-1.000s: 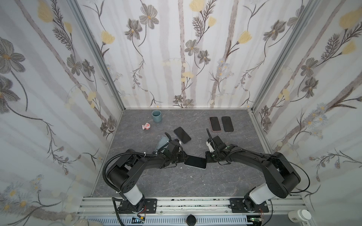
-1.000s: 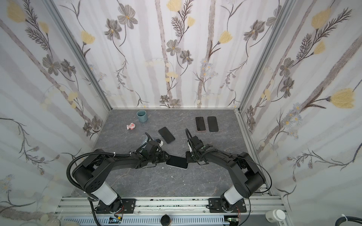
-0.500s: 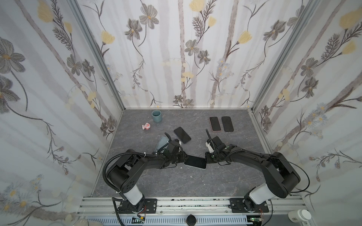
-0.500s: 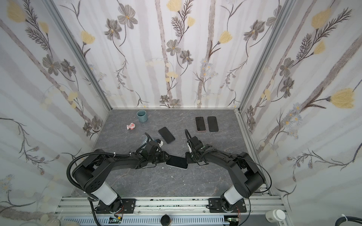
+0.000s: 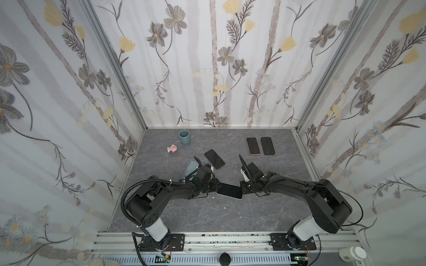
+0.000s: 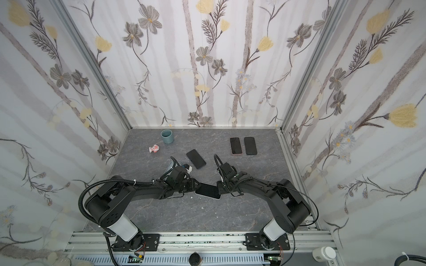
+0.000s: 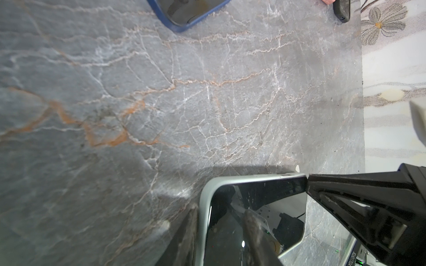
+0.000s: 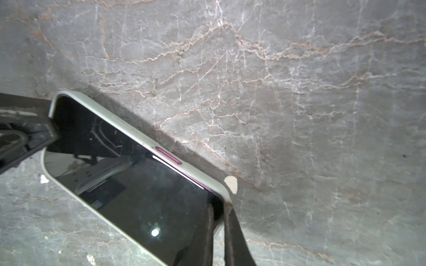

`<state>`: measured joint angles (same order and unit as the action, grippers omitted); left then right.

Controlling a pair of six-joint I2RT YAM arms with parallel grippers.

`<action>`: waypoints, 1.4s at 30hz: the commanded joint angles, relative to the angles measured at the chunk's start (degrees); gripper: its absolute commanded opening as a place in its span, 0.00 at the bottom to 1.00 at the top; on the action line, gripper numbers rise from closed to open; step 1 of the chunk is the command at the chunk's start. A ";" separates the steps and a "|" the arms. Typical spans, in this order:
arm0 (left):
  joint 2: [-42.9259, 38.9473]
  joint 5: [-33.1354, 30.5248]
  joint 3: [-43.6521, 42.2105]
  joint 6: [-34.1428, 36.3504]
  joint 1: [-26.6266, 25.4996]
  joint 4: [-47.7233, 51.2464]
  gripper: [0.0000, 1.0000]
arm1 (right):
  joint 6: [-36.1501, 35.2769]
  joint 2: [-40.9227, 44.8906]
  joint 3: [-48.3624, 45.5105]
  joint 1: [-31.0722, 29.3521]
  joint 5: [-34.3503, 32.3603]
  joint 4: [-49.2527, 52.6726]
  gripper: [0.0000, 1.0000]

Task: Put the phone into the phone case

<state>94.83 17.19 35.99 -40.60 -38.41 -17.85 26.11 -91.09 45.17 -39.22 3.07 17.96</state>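
Both of my grippers meet at the phone [image 5: 229, 191], which sits in the lower middle of both top views, low on the table [image 5: 253, 214] and already inside its pale phone case [image 8: 129, 125]. My left gripper [image 7: 220, 214] clamps one short end, with one finger outside the rim and one on the glass. My right gripper [image 8: 217, 208] is narrow, its fingers almost together on the opposite corner with the case lip between them. Over the last second only my right arm has shifted in the top views, slightly to the left. The right fingers have also eased by a hair, which I read as the squeeze on that corner ending. In the right wrist view a thin purple strip of the phone's edge shows beside the side button [image 8: 169, 156] toward that corner, so I judge the lip may not be fully over there. If it springs back on release, that corner needs another press; otherwise the task looks close to done.
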 commanded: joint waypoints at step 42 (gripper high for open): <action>-12.88 -4.30 11.20 12.76 3.86 18.37 0.38 | -9.52 9.83 14.42 -8.15 -14.62 5.94 0.57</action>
<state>84.25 15.03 45.30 -33.69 -35.57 -5.15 20.27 -84.40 60.16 -47.57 -12.47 27.92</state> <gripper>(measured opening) 0.381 0.551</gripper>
